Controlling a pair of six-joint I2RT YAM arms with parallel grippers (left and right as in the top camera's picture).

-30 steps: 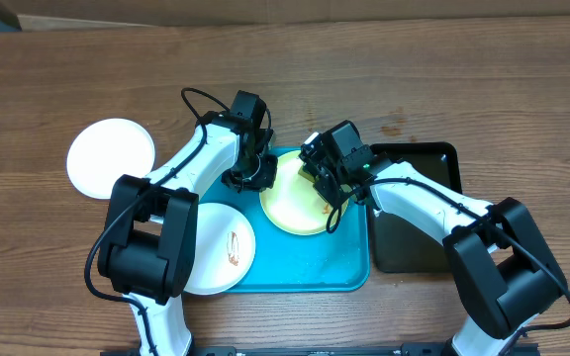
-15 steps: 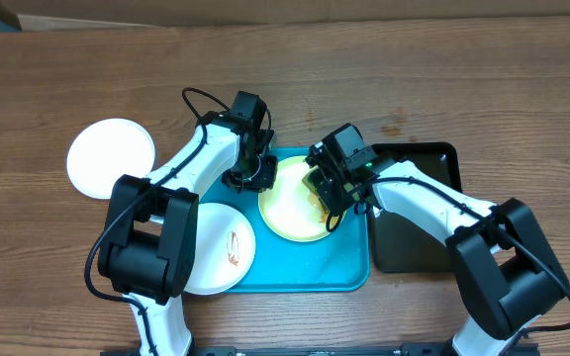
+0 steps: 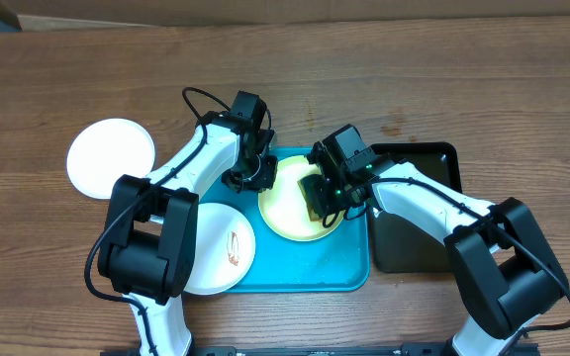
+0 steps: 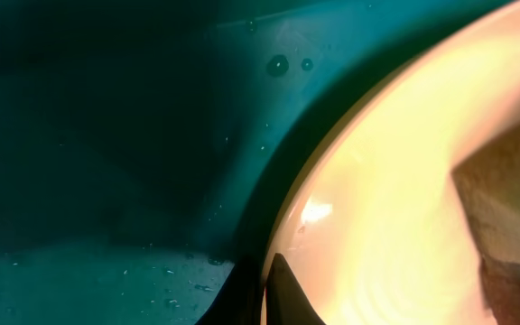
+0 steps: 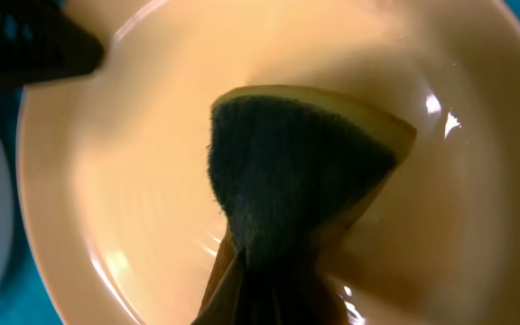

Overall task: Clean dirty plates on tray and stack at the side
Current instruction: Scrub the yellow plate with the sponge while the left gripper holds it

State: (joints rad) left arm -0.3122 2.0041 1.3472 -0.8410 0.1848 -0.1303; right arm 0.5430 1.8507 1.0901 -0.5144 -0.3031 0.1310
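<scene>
On the turquoise tray (image 3: 305, 269), the left tool (image 3: 253, 180) pinches the rim of the lime-green plate (image 3: 287, 210). The right tool (image 3: 325, 196) grips a sponge (image 5: 296, 171) pressed onto it. Hard scrubbing could wrench the rim free and skid the plate.

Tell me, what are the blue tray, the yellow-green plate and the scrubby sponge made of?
The tray is probably plastic: smooth, one even turquoise colour, rounded moulded corners. The plate could be glossy plastic or glazed ceramic; bright glints show on it, but I can't tell which. The sponge looks like soft yellow foam with a rough, fuzzy dark green scrubbing layer.
</scene>
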